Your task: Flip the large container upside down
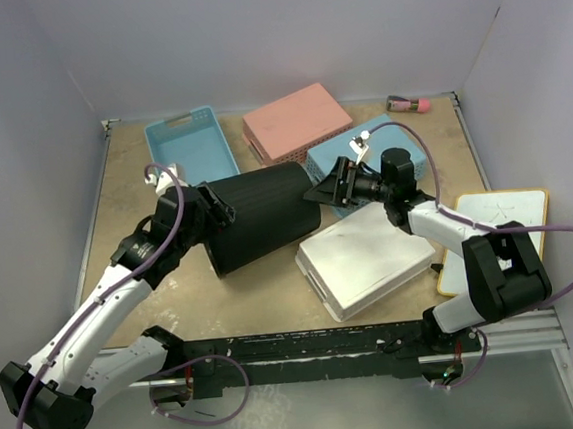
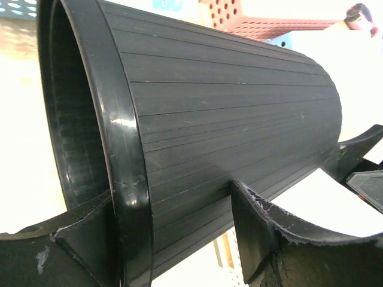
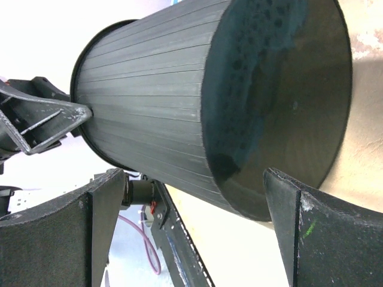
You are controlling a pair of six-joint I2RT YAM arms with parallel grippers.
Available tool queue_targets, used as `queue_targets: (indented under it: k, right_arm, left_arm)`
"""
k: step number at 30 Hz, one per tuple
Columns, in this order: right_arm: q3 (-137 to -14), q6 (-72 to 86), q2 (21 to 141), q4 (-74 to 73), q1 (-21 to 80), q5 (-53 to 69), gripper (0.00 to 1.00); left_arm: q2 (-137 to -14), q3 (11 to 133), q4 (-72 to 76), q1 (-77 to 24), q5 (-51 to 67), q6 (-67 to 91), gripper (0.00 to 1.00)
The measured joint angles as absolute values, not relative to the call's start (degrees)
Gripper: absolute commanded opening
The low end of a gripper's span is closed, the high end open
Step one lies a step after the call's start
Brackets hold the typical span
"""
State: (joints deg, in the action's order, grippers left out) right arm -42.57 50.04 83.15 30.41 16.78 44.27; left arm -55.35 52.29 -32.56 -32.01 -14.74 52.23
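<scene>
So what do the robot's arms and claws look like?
The left arm and right arm are white with black joints, each trailing a purple cable. The left claw and right claw have two thick black fingers with scuffed edges; one has a green mark.

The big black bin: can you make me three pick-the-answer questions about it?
1. Which end of the large container is the left gripper at? A the closed base B the open rim C neither
2. What colour is the container? A black B pink C white
3. How is it placed? A standing upright B upside down C lying on its side

Answers: 1 B, the left wrist view shows the fingers by the rim; 2 A, its ribbed sides are black; 3 C, from above it lies sideways over the table.
</scene>
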Motion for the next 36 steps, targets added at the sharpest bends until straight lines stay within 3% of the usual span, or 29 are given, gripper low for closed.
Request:
queue_targets:
  k: [27,36]
  right_arm:
    - [-46.4,48.8,85.1,27.3,19.1,44.1,1.00]
    - [-46.7,48.8,85.2,27.3,19.4,44.1,1.00]
  left_arm:
    - [-53.6,61.1,-53.4,-32.0,-21.9,49.0,0.56]
    - [-51.1,61.7,-55.9,-32.0,-24.8,49.1,0.40]
